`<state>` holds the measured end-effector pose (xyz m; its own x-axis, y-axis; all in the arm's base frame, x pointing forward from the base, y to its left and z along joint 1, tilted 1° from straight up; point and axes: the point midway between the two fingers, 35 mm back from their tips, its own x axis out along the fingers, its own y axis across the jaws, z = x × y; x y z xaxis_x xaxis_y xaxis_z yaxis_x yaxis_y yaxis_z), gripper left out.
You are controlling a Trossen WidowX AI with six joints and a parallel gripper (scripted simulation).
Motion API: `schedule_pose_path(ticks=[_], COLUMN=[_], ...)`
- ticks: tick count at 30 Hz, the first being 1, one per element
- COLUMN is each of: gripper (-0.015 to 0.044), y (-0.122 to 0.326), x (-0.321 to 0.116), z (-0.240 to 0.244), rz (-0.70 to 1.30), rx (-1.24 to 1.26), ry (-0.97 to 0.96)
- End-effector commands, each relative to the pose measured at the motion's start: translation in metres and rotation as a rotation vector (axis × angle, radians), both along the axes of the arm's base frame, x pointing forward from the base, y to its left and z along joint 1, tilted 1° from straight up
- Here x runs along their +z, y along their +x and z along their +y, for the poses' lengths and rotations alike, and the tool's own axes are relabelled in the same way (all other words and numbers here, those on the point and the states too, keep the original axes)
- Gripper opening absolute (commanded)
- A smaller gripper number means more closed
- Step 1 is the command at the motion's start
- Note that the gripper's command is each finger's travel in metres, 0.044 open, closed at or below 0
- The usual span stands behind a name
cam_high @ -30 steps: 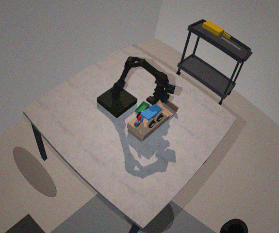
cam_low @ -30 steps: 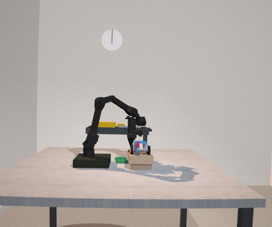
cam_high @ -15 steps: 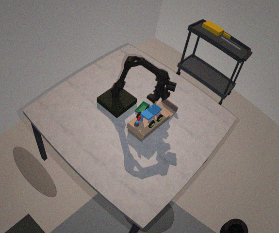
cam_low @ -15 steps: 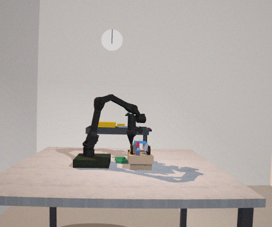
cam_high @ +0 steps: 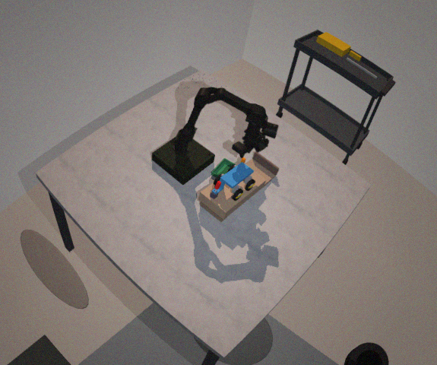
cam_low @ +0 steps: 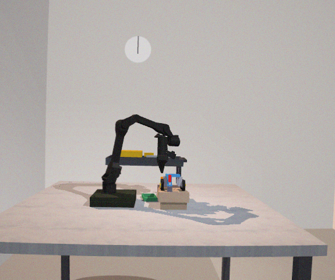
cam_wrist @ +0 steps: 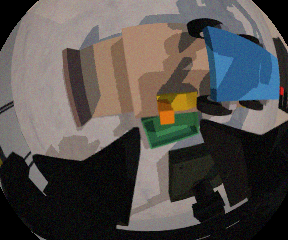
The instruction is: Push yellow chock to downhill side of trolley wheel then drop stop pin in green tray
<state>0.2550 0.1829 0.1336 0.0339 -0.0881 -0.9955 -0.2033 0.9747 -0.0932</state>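
The blue trolley [cam_high: 237, 174] [cam_low: 173, 175] [cam_wrist: 244, 70] stands on the tan ramp [cam_high: 210, 206] [cam_low: 173, 197] [cam_wrist: 139, 55]. The red-headed stop pin [cam_high: 218, 184] [cam_low: 169, 178] [cam_wrist: 282, 91] stands upright at its uphill end. The yellow chock [cam_wrist: 184, 101] with its orange handle [cam_high: 243, 160] [cam_low: 161, 178] [cam_wrist: 167, 117] sits on the ramp at the downhill side of a near-side wheel [cam_wrist: 214, 105]; in the wrist view they appear to touch. Its rubber base cannot be made out. My gripper [cam_low: 161, 172] [cam_wrist: 170, 128] is open and empty, above the chock handle. The green tray [cam_high: 219, 171] [cam_low: 151, 199] [cam_wrist: 146, 131] is empty.
The tray lies on the table between the ramp and the arm's dark base [cam_high: 182, 172] [cam_low: 113, 201] [cam_wrist: 189, 177]. A raised end wall [cam_high: 266, 163] [cam_wrist: 76, 87] closes the ramp's downhill end. A cart [cam_high: 324, 113] stands beyond the table.
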Motion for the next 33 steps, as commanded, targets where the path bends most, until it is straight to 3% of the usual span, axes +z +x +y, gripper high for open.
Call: schedule_pose_path(ticks=[1, 4, 18, 33], gripper=[0.0216, 0.019, 0.019, 0.019], y=[0.001, 0.009, 0.05, 0.071], x=[-0.001, 0.01, 0.025, 0.037], z=[0.001, 0.014, -0.058, -0.134], rz=[-0.006, -0.06, -0.069, 0.068], rx=[0.025, 0.122, 0.559, 1.095], ry=[0.029, 0.128, -0.018, -0.178])
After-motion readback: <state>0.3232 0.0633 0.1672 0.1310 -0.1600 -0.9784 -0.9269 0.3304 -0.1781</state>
